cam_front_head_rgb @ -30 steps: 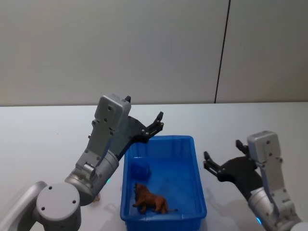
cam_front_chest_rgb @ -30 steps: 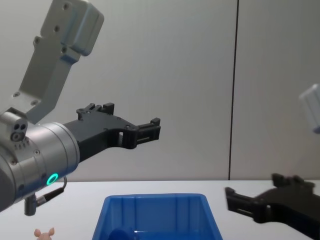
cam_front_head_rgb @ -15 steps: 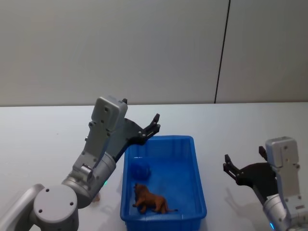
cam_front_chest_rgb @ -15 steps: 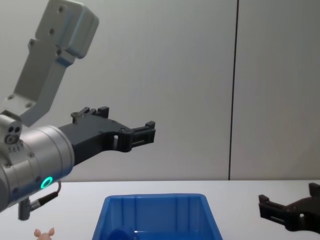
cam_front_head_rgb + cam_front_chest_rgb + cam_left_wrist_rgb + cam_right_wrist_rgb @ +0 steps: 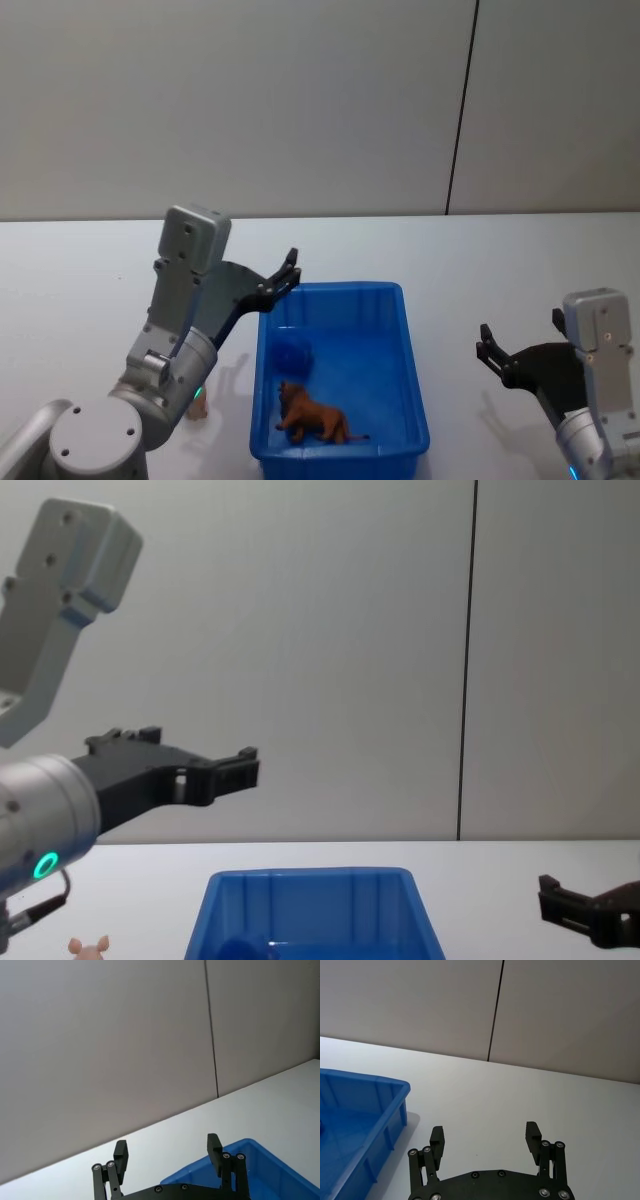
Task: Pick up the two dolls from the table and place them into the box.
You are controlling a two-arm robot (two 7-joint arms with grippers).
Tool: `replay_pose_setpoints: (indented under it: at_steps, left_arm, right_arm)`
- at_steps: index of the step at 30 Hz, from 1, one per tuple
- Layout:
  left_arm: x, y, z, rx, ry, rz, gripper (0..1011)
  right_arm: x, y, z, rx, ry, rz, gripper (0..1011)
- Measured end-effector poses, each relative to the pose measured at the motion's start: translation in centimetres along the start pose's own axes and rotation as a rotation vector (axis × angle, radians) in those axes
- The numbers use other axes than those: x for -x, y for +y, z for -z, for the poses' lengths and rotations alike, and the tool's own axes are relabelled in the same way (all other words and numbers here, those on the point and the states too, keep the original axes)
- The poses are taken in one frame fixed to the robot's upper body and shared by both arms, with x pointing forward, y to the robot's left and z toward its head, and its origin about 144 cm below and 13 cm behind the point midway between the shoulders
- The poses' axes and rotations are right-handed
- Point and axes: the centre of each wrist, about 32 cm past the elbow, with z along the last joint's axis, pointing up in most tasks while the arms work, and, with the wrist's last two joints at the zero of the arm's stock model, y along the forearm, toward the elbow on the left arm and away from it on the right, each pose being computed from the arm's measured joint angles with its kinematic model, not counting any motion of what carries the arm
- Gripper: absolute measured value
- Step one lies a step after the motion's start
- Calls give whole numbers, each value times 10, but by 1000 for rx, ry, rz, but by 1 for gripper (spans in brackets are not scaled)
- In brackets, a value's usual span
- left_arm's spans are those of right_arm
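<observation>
The blue box (image 5: pixel 410 400) stands on the white table (image 5: pixel 80 270) in front of me. A brown furry doll (image 5: pixel 313 418) lies inside it near the front wall. The pale pink doll (image 5: pixel 90 946) stands on the table left of the box; in the head view it (image 5: pixel 200 406) peeks out behind my left arm. My left gripper (image 5: pixel 285 275) hangs open and empty above the box's back left corner, also seen at chest height (image 5: pixel 215 760) and from its wrist (image 5: pixel 167 1150). My right gripper (image 5: pixel 520 338) is open and empty over the table right of the box (image 5: pixel 355 1110).
A small blue lump (image 5: pixel 292 352) sits in the box's back left part. Bare tabletop (image 5: pixel 520 1095) stretches to the right and behind the box. A grey wall with a dark vertical seam (image 5: pixel 460 110) rises behind the table.
My left arm has swung left, taking its open gripper from over the box's rear to its back left corner. My right gripper has pulled back to the right, away from the box.
</observation>
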Motion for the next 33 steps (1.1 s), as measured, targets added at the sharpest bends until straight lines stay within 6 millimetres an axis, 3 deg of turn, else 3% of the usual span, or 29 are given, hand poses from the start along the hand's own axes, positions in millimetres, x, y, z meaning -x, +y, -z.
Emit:
replay_pose_setpoints:
  at_steps: [33]
  left_arm:
    - [-2,15,9,-373,170,-288,1001]
  right_arm:
    - [-1,-2,1,6,0,17,1001]
